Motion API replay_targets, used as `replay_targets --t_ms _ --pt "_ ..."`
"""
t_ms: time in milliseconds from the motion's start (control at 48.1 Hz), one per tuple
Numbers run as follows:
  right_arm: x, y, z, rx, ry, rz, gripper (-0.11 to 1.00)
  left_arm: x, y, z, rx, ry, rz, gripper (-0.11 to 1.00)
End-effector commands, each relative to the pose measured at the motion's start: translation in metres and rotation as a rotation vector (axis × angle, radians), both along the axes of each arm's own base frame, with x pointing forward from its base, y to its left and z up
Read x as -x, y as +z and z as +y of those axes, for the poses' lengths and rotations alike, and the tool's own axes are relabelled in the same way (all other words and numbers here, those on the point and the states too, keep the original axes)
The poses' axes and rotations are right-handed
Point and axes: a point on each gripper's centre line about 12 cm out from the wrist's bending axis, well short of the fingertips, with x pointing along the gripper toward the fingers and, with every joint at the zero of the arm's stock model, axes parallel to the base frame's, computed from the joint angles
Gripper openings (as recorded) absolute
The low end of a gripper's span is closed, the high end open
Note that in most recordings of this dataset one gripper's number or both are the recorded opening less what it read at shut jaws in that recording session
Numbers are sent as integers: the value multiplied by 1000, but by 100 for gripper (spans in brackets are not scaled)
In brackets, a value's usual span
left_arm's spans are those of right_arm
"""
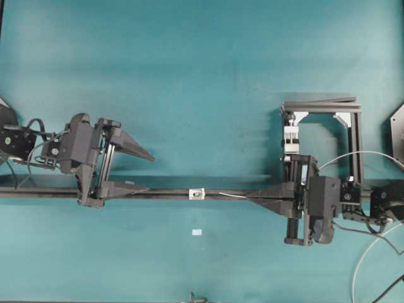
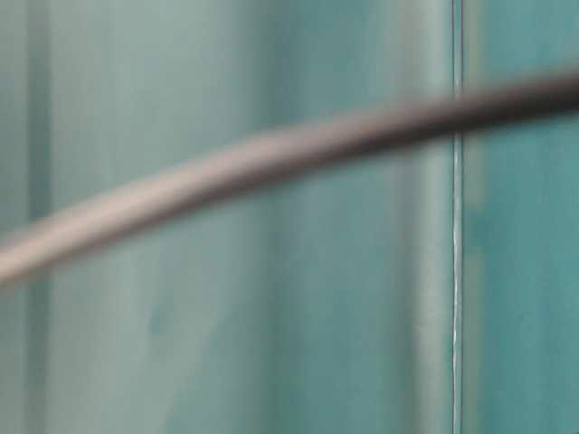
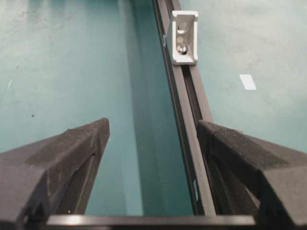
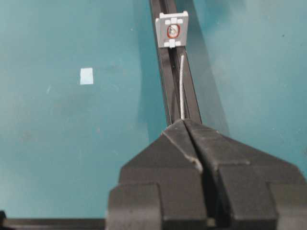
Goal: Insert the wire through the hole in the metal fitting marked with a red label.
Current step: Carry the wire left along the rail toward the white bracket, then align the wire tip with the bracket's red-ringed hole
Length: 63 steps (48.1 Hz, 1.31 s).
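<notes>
A long black rail point(image 1: 170, 192) crosses the table and carries the small silvery metal fitting point(image 1: 198, 193). In the right wrist view the fitting point(image 4: 172, 30) shows a red ring around its dark hole point(image 4: 172, 31). My right gripper point(image 1: 247, 197) is shut on the thin pale wire point(image 4: 182, 86). The wire points along the rail, and its tip stops just short of the fitting, slightly right of the hole. My left gripper point(image 1: 150, 172) stands open left of the fitting. The rail point(image 3: 189, 120) runs between its jaws, close to the right finger point(image 3: 225, 143).
A black frame point(image 1: 356, 142) with a white clamp point(image 1: 290, 136) stands at the back right. A thicker white cable point(image 1: 366, 153) curves near it. A small white patch point(image 1: 197, 232) lies on the teal table. The table-level view shows only blur.
</notes>
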Motion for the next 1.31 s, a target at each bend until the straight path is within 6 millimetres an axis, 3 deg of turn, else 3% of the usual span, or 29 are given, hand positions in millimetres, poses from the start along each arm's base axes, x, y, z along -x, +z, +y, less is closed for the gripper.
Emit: replay_targets --t_ms 0,229,1288 --pt "-1 6 3 -7 7 -24 -1 -3 5 -2 6 -1 -27 87" --pt "-1 6 4 -1 20 -29 -1 -3 5 -2 1 -4 -26 83" --pt "-10 1 7 34 11 -60 -1 -6 6 -9 5 -28 -29 83"
